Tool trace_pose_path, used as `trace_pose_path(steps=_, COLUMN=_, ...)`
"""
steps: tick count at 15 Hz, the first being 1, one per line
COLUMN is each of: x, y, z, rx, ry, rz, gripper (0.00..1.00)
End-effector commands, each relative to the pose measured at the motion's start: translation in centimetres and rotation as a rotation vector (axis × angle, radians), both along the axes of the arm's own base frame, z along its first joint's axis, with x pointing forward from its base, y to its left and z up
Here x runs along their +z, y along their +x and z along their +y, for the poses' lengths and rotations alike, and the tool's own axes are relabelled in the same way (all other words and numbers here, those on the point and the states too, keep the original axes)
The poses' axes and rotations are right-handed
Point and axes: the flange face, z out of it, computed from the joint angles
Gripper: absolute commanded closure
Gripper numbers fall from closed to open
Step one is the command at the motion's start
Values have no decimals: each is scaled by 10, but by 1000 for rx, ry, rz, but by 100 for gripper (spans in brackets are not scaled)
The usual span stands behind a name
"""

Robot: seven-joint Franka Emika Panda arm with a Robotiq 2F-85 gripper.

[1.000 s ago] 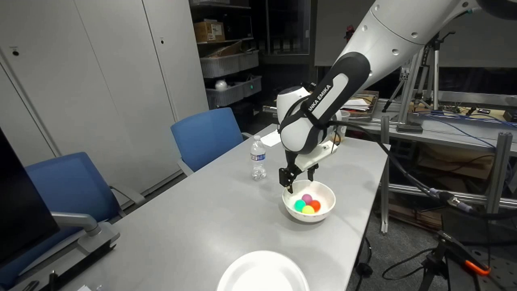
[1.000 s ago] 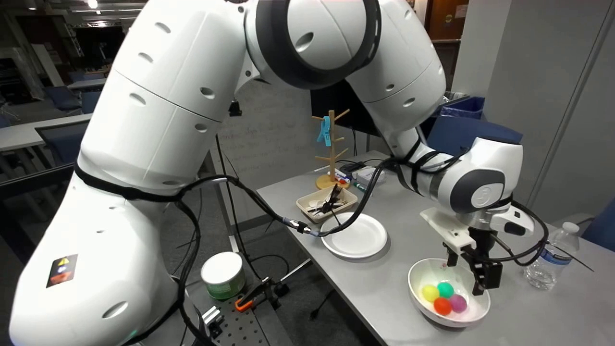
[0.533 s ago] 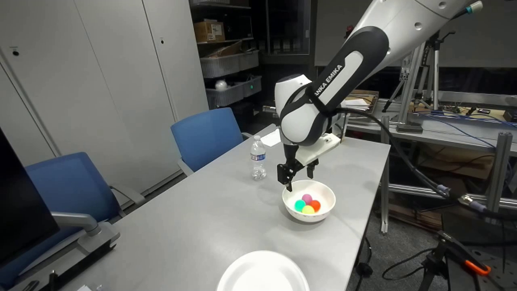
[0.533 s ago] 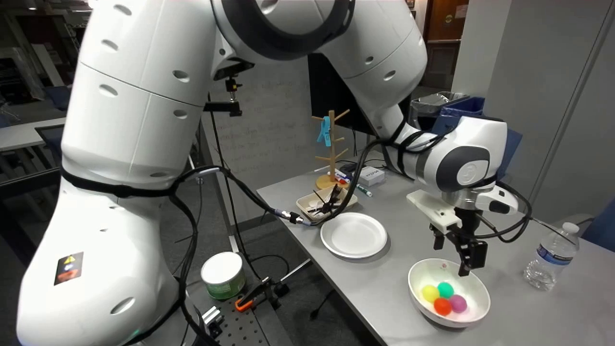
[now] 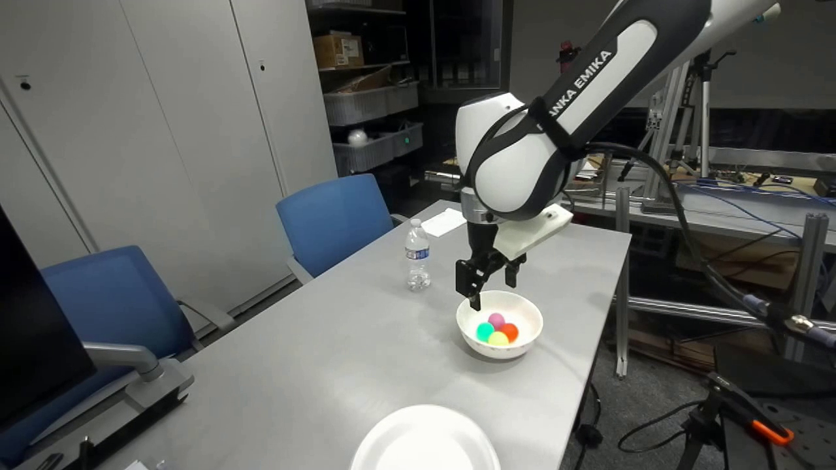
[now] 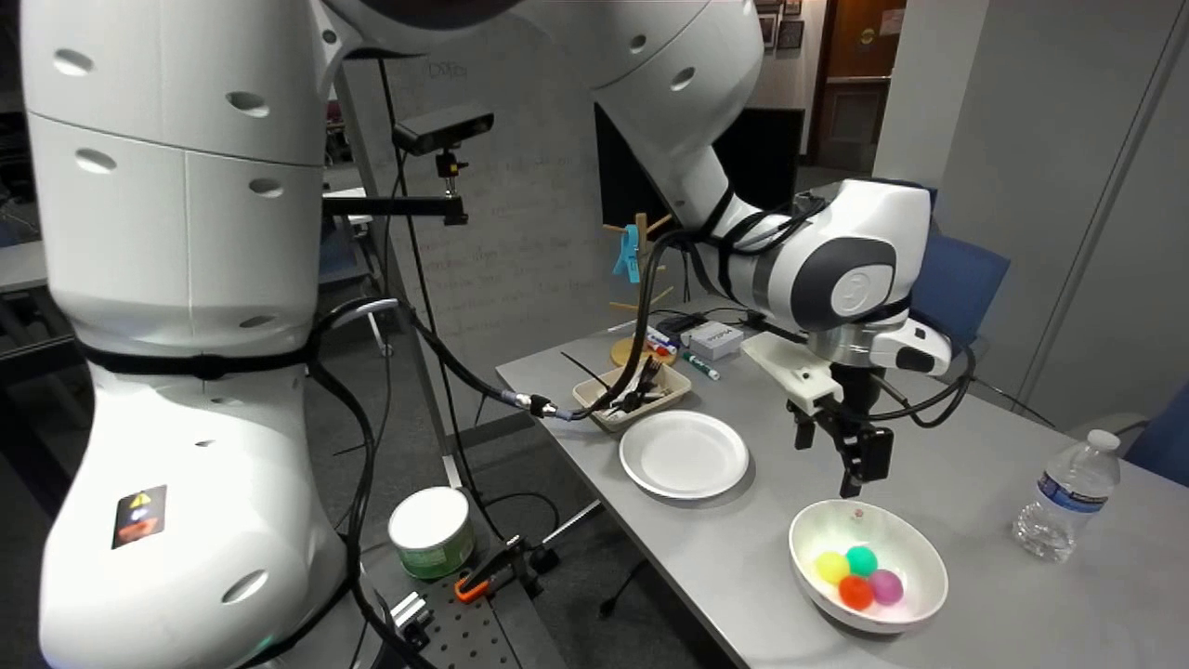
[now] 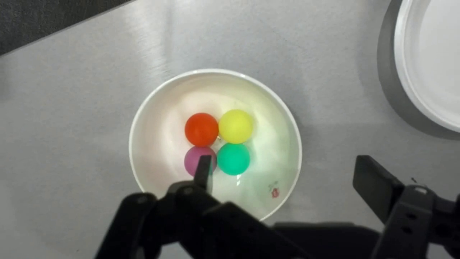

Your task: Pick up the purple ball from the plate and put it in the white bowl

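The purple ball [image 5: 496, 320] lies inside the white bowl [image 5: 496, 352] with a red, a yellow and a green ball; both exterior views show this, ball [image 6: 886, 586] and bowl [image 6: 915, 550]. In the wrist view the purple ball [image 7: 193, 158] touches the red ball and sits beside the green one in the bowl [image 7: 275, 140], partly hidden by a finger. The white plate [image 6: 683, 455] is bare; its edge shows in the wrist view [image 7: 440, 64]. My gripper [image 7: 285, 160] is open and empty. It is above the table near the bowl's rim in both exterior views [image 5: 493, 292] [image 6: 827, 465].
A water bottle [image 5: 418, 254] stands on the table near the bowl. A tan tray of cutlery [image 6: 613, 420], a wooden stand [image 6: 643, 279] and a small white box [image 6: 715, 340] are beyond the plate. Blue chairs [image 5: 339, 222] line the table's side.
My gripper has moved up and away from over the bowl, toward the plate's side. It stays open. The balls, the bowl and the plate have not moved.
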Motion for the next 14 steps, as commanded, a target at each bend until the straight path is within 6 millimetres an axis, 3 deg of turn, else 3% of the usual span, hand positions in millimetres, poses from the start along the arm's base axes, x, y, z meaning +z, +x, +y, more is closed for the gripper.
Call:
trace_pose_path(steps=1, x=23, y=-29, z=15, rx=35, ry=12, rz=-29, gripper=0)
trace_pose_path(steps=10, x=48, y=-85, z=39, rx=82, ry=35, rz=-73, gripper=0)
trace_pose_path(steps=11, x=39, y=-64, z=33, rx=55, ry=30, rz=-37, gripper=0)
trace_pose_path(steps=14, x=43, y=-77, z=37, rx=63, ry=33, rz=-46, gripper=0)
